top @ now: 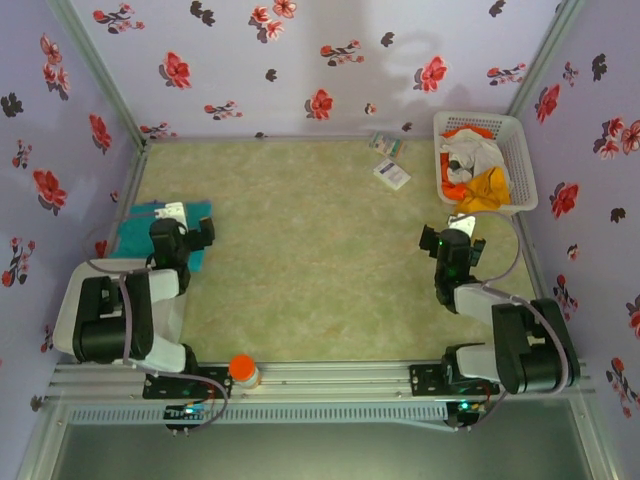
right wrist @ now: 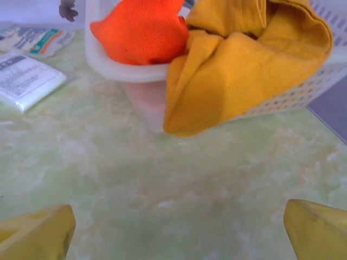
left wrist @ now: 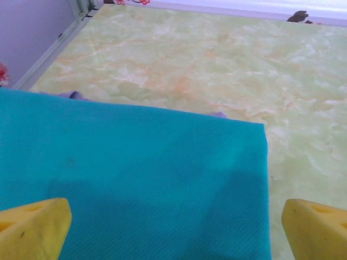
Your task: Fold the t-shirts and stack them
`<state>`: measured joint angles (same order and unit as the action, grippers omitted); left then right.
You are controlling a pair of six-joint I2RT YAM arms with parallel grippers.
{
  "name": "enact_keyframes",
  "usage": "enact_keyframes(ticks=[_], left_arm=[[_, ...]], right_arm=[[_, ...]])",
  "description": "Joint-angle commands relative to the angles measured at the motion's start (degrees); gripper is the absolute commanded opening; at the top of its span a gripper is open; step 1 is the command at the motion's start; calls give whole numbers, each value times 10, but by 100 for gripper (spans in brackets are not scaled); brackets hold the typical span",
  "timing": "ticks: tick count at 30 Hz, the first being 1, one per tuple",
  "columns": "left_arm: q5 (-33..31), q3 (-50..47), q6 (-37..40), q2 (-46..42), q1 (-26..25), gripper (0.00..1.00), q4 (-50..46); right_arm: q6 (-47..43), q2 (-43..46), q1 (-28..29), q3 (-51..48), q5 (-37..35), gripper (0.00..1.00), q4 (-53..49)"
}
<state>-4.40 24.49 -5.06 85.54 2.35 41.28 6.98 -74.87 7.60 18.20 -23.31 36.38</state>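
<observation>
Green table (top: 300, 260) bears flat teal t-shirt (left wrist: 135, 173); left gripper (left wrist: 174, 219), right gripper (right wrist: 178, 222) both released.

The table (top: 300, 250) is taken in from above and behind the arm bases, tilted down toward the far wall. The left wrist view is held low and close over the teal t-shirt (left wrist: 135, 179) at the left, faced toward the far side. The right wrist view is pointed at the basket (right wrist: 293, 100) at far right, just off the tabletop. Shirt and basket are both caught overhead too.
</observation>
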Motion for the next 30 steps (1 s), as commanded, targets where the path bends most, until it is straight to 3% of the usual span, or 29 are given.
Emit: enact_keyframes(ticks=[1,3,6,8,10,11,12,22,25,30], left_arm=[[-1,-29,22,28,-8,100,113],[-7,-29,19,27,-8,100,111],[-7,-26,20,27,-8,100,106],[-7,-27,20,27,-8,100,106],[-8,-26,20,27,-8,100,106],[-8,-26,20,27,-8,100,106],[-9,-26,20,27,-8,100,105],[0,-22,28,27,-12,100,96],[0,-22,28,27,-11,100,96],[0,-21,28,27,-12,100,95]], right_arm=[[-31,-26,-6,22,19,99,59],[-52,-49,-8,18,37,99,100],[-55,-131,-17,-18,55,99,249],[-47,-162,-21,-10,45,100,275],[-12,-142,-43,44,54,99,132],[-2,-138,-68,41,104,99,126],[-3,-145,-73,34,110,99,155],[-6,-143,-72,35,113,99,150],[-23,-145,-72,47,161,99,132],[-24,-144,-72,45,162,99,134]])
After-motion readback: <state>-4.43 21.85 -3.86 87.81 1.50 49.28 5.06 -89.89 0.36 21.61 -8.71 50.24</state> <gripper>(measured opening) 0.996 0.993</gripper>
